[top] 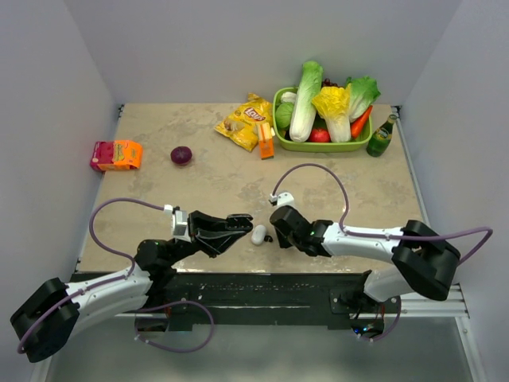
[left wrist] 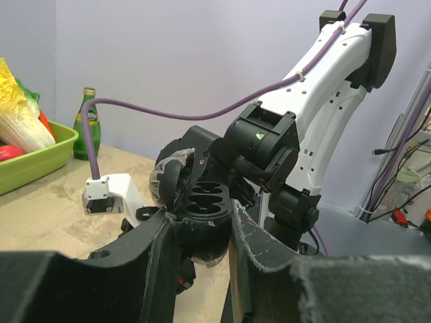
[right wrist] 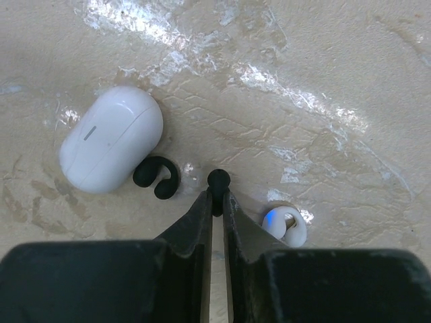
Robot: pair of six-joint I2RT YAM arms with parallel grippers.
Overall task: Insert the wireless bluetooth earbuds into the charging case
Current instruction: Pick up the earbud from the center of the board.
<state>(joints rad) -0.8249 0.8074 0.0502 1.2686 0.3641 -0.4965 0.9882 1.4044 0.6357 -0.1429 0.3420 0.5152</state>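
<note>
My left gripper (left wrist: 201, 225) is shut on an open black charging case (left wrist: 205, 202), held above the table with its two empty wells facing up and its lid (left wrist: 172, 178) tipped back. My right gripper (right wrist: 217, 196) is shut on a glossy black earbud (right wrist: 218, 180) low over the table. A second black earbud (right wrist: 155, 176) lies on the table, touching a closed white case (right wrist: 111, 138). A white earbud (right wrist: 286, 223) lies to the right of my fingers. In the top view the two grippers (top: 238, 223) (top: 274, 219) face each other with the white case (top: 258, 234) between them.
A green basket (top: 322, 146) of vegetables stands at the back right, with a green bottle (top: 382, 137) beside it. A chips bag (top: 245, 121) and an orange box (top: 266, 145) lie left of the basket. A purple onion (top: 181, 155) and a pink-orange pack (top: 116, 154) lie at the left.
</note>
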